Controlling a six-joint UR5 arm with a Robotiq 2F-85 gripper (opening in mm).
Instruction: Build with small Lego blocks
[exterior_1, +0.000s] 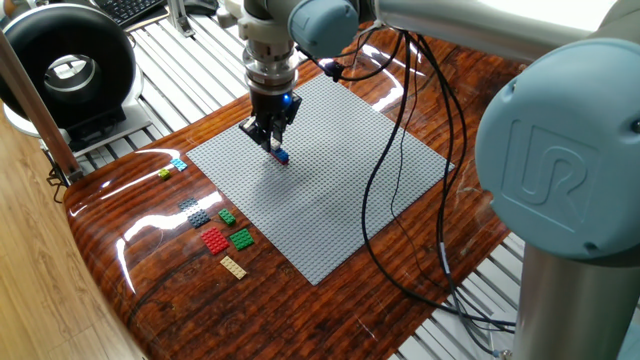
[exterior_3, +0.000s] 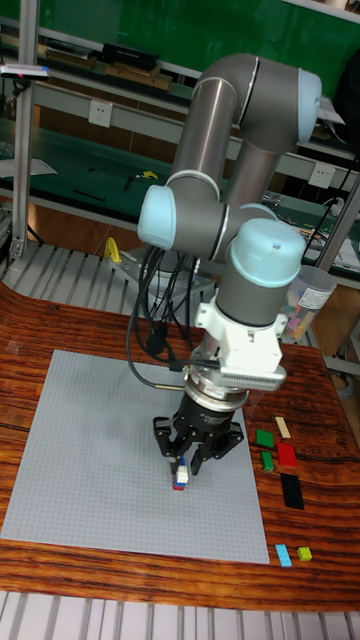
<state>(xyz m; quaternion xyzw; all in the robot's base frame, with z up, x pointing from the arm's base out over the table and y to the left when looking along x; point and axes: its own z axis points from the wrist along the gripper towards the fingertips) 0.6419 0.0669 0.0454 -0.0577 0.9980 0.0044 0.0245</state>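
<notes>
In the fixed view, well to the left of the jaws, a cyan brick (exterior_1: 179, 164) and a yellow-green brick (exterior_1: 165, 174) lie on the wooden table (exterior_1: 150, 290). Nearer, below and left of the jaws, sit dark grey plates (exterior_1: 194, 212), two green plates (exterior_1: 236, 230), a red plate (exterior_1: 214, 240) and a tan plate (exterior_1: 232, 267), all off the grey baseplate (exterior_1: 330, 190). The gripper (exterior_1: 273, 144) points down over the baseplate, its fingers drawn close around a small stack of blue and red bricks (exterior_1: 281, 155) that stands on the baseplate studs directly beneath the fingertips. Whether the jaws actually press it I cannot tell. In the tall fixed view the stack (exterior_3: 181, 476) sits between the fingertips.
</notes>
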